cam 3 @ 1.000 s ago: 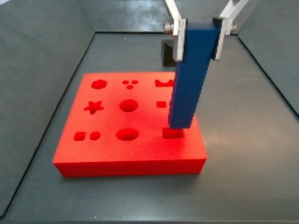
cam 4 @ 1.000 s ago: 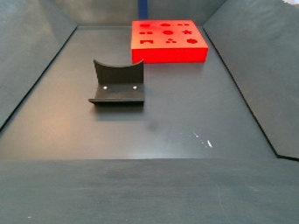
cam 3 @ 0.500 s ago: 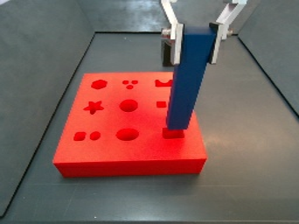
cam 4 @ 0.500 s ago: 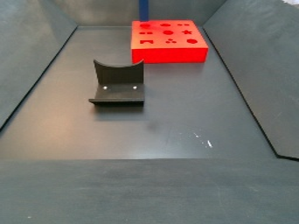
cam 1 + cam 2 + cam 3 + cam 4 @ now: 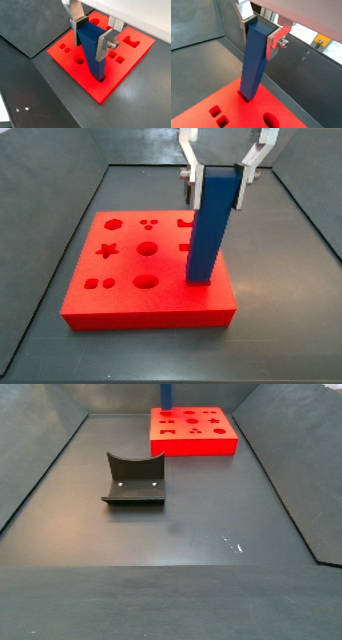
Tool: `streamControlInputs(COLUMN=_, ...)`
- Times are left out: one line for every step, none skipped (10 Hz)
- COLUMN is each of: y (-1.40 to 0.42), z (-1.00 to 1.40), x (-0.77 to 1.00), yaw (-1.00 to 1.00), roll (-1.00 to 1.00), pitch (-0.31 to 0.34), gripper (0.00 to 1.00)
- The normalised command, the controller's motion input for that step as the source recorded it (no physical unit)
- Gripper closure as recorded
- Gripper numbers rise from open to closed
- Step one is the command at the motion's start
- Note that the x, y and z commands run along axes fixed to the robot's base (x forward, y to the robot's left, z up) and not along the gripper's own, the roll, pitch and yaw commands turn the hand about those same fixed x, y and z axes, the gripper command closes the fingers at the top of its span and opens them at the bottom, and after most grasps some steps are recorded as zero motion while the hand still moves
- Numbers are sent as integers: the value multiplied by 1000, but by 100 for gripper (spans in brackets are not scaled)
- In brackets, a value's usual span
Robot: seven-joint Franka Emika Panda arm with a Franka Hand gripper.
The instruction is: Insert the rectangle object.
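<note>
The rectangle object, a long blue bar [image 5: 211, 223], leans slightly with its lower end just above a hole near the front right corner of the red block [image 5: 120, 288]. My gripper [image 5: 218, 178] is shut on the bar's upper end, one silver finger on each side. Both wrist views show the bar [image 5: 90, 50] [image 5: 254, 62] between the fingers [image 5: 107, 42] [image 5: 274, 42], its lower end just above the block [image 5: 127, 57] [image 5: 211, 107]. In a side view only a sliver of the bar [image 5: 166, 394] shows above the block [image 5: 194, 439]; the gripper is out of frame there.
The block's top has several other cut-outs, among them a star [image 5: 108, 251] and round holes [image 5: 146, 282]. The dark fixture [image 5: 134, 479] stands on the grey floor behind the block. Grey walls [image 5: 40, 258] enclose the floor.
The bar still leans slightly, and its lower end now covers the small rectangular hole that showed beside it. The gripper has shifted slightly left with it.
</note>
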Motion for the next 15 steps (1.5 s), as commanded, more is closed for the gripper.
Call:
streamControlInputs(y=0, z=-337, x=177, yaw=0, roll=144, pitch=0, gripper=100)
streamControlInputs(y=37, z=-374, x=220, yaw=0, roll=170, pitch=0, gripper=100)
streamControlInputs(y=0, z=-271, x=166, yaw=0, roll=157, pitch=0, gripper=100)
streamControlInputs(y=0, z=-203, x=6, yaw=0, roll=129, pitch=0, gripper=100)
streamControlInputs(y=-29, z=-229, x=0, yaw=0, roll=117, pitch=0, gripper=100)
streamControlInputs(y=-86, z=-466, x=0, yaw=-103, roll=94, pitch=-86, gripper=100)
streamControlInputs(y=-134, z=-677, x=-91, yaw=-274, roll=37, pitch=-216, gripper=100)
streamControlInputs(y=-320, z=-671, x=-103, yaw=-320, roll=26, pitch=-243, gripper=100)
streamControlInputs(y=-394, z=-529, x=-209, yaw=-300, roll=10, pitch=-244, gripper=100)
streamControlInputs(y=-409, z=-371, x=-260, yaw=-191, roll=81, pitch=-196, gripper=100)
streamControlInputs(y=-160, z=-394, x=-274, yaw=-3, roll=19, pitch=-200, gripper=100)
streamControlInputs(y=0, z=-629, x=-51, yaw=0, roll=0, pitch=-196, gripper=100)
streamControlInputs(y=103, z=-614, x=0, yaw=380, roll=-57, pitch=-189, gripper=100)
streamControlInputs(y=0, z=-406, x=-11, yaw=337, roll=-59, pitch=-156, gripper=100)
streamControlInputs(y=0, z=-177, x=-57, yaw=149, roll=-20, pitch=-113, gripper=100)
